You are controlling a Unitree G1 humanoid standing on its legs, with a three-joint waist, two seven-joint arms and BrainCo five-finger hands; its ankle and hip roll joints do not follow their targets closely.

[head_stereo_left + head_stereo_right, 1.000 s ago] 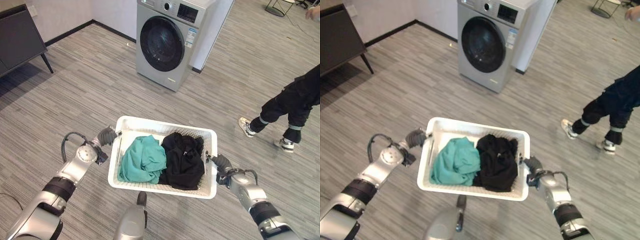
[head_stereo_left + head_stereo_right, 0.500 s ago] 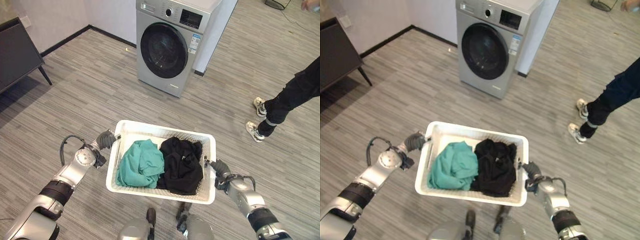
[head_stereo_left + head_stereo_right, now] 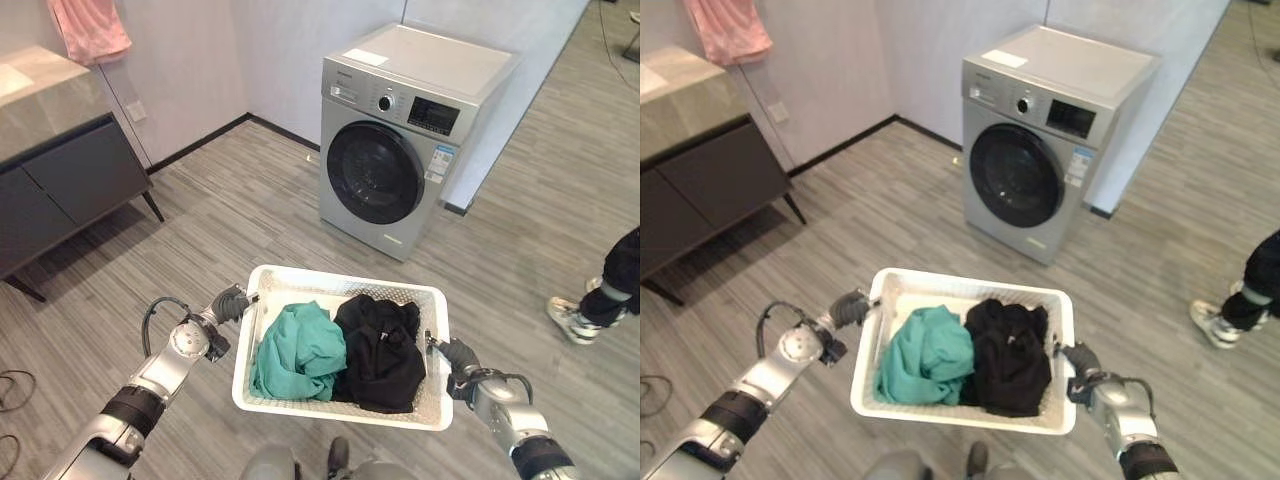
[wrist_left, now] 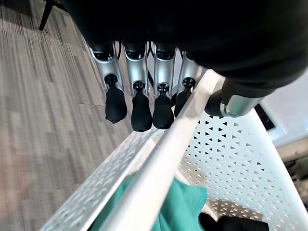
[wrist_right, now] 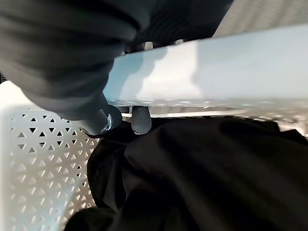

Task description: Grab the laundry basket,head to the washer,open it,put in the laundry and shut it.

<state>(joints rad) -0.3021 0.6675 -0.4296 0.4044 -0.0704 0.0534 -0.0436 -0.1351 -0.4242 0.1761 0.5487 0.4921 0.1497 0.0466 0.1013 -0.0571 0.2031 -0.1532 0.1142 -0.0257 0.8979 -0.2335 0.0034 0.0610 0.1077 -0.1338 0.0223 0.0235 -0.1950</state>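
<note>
While carried above the grey floor, white perforated laundry basket (image 3: 341,410) holds teal garment (image 3: 298,352) left, black garment (image 3: 379,350) right. Left hand (image 3: 229,303) curls over its left rim; right hand (image 3: 459,354) clamps its right rim. Washer (image 3: 403,150) beyond, door closed.

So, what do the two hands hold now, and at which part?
The white laundry basket, by its two short ends: the left hand grips the left rim, the right hand the right rim.
</note>
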